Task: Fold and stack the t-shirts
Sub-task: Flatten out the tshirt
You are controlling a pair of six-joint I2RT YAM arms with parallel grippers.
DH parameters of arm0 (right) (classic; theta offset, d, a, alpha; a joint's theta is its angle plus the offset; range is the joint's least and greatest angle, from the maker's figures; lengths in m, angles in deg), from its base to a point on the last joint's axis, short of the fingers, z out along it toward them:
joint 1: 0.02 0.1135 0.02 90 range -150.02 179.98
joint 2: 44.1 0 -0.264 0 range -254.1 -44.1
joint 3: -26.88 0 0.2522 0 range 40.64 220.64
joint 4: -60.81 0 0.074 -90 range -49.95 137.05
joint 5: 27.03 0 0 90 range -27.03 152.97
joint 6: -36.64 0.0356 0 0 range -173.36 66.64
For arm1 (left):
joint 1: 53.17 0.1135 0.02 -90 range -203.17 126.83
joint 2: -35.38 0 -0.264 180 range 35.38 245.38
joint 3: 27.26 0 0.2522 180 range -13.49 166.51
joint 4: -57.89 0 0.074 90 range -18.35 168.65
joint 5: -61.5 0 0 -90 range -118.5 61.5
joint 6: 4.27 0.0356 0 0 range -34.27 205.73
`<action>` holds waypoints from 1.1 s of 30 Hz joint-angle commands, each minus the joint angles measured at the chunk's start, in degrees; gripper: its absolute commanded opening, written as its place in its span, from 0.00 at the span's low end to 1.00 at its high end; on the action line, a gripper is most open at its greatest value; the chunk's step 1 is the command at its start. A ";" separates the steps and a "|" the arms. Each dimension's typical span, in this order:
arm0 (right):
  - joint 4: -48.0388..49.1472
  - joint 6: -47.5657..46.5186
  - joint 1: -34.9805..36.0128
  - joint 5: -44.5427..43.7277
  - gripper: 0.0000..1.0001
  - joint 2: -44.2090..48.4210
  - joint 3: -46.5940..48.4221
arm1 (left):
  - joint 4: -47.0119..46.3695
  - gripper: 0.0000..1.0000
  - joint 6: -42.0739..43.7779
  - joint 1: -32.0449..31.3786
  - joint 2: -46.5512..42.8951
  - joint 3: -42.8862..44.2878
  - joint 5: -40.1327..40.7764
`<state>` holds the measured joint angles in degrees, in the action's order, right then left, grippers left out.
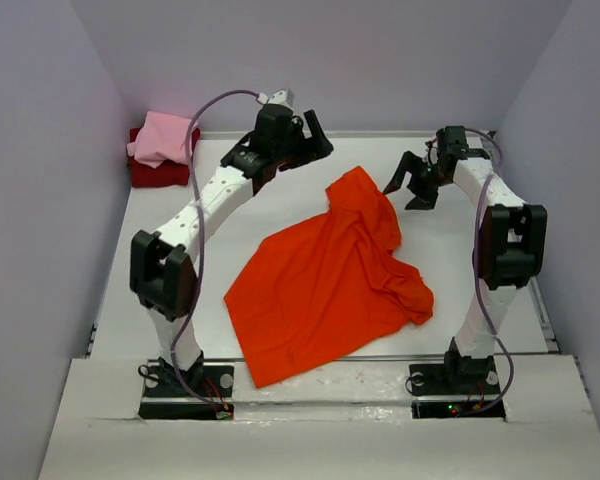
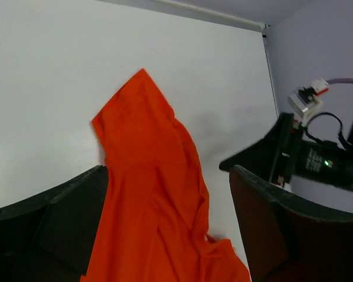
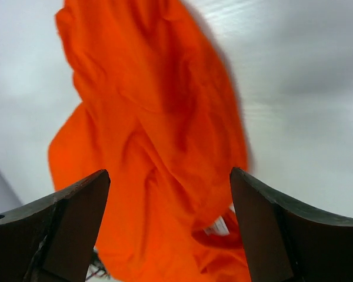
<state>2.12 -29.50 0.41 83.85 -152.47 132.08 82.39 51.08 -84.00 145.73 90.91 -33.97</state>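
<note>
I see the orange-red t-shirt spread, rumpled, on the table. Left pincer and right pincer flank its far tip, both released, grasping nothing. Far left of it: pink t-shirt atop dark red t-shirt

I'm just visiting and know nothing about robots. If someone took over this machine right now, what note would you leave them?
Left fingers: open, empty, hovering by the far end of the orange-red t-shirt.
Right fingers: open, empty, on that end's other side.
Orange-red t-shirt: crumpled and unfolded, mid-table.
Done: pink t-shirt lies folded on the dark red t-shirt, far left corner.
Left: fold the orange-red one and add it to that stack.
</note>
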 commanded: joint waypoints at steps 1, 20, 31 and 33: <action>12.29 0.57 0.36 21.81 0.88 -7.54 5.41 | 7.45 0.93 -8.90 2.17 -16.96 -12.08 7.06; 14.34 -1.53 -2.00 18.24 0.86 -13.96 7.88 | 10.80 0.93 -24.55 14.30 -41.34 -49.88 -9.01; 13.81 -2.94 -2.54 17.09 0.84 -17.48 9.63 | 9.56 0.93 -28.63 20.71 -45.83 -57.38 -11.13; 13.81 -3.20 -2.54 17.08 0.84 -18.09 9.72 | 10.26 0.93 -28.28 22.38 -46.88 -57.29 -11.58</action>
<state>14.71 -31.16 -1.56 101.68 -169.37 139.25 92.92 23.54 -64.26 102.76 33.73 -43.48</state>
